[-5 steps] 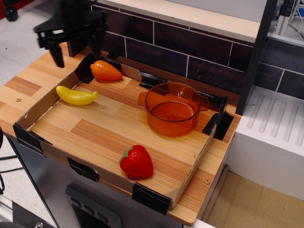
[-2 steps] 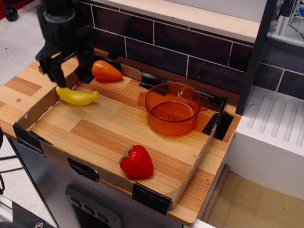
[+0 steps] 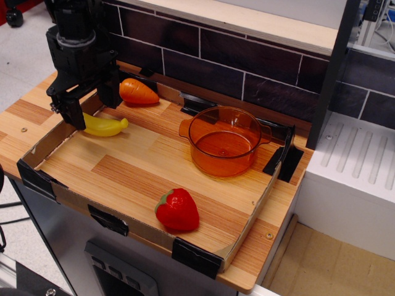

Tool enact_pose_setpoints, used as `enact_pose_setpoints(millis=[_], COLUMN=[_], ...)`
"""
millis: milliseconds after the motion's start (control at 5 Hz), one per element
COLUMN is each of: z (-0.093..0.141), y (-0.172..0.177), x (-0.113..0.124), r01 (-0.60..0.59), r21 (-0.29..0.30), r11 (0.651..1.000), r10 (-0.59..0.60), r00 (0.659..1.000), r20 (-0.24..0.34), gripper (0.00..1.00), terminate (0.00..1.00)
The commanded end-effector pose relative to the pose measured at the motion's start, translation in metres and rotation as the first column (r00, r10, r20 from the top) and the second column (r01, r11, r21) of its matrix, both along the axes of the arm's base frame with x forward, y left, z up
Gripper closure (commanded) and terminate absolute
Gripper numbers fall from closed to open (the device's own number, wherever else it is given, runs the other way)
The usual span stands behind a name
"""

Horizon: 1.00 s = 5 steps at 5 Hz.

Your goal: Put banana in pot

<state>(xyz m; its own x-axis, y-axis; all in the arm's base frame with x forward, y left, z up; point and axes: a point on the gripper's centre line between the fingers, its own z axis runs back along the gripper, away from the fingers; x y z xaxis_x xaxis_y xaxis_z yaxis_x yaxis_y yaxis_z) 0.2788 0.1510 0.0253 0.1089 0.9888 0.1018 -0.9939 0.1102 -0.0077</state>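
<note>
The banana [image 3: 106, 126] lies on the wooden tray [image 3: 142, 179] near its back left corner, flat on its side. The black gripper [image 3: 91, 106] hangs right over its left end and hides that bit. One finger [image 3: 73, 112] is in front of the banana's left tip and the other is behind it, by the tray's back wall. So the jaws look open w/ the banana's end between them, but I can't tell if they touch it yet. It does not look lifted.

The banana looks like a smooth, shiny plastic toy, prob. light and hard (not squishy like a real one). Smooth means slippery, and the thin pointy ends could pop out of a squeeze. I think the fat middle is the best spot to pinch, across its short way.

The pot [image 3: 223, 143] is see-through orange plastic, standing upright and well apart from the banana, to the right. It looks empty. It's prob. light too, so a bump could push it.

A carrot [image 3: 138, 91] sits just right of the gripper, and a strawberry [image 3: 177, 209] is near the front edge.

No words, labels or brand marks can be read anywhere.
</note>
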Motion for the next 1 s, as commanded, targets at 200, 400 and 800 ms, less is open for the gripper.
enact_pose_setpoints(millis=[200,400,800], z=[-0.018,-0.013,0.019], y=[0.002,0.001,-0.008], x=[-0.006,-0.006,0.004], r01=[0.02,0.032,0.01], r21=[0.051,0.038,0.011], r11=[0.999,0.999,1.0], r10=[-0.021,-0.033,-0.011], r00=[1.0,0.999,0.999], r20=[0.005,0.019,0.054], gripper=[1.0,1.0,1.0], terminate=[0.0,0.0,0.0])
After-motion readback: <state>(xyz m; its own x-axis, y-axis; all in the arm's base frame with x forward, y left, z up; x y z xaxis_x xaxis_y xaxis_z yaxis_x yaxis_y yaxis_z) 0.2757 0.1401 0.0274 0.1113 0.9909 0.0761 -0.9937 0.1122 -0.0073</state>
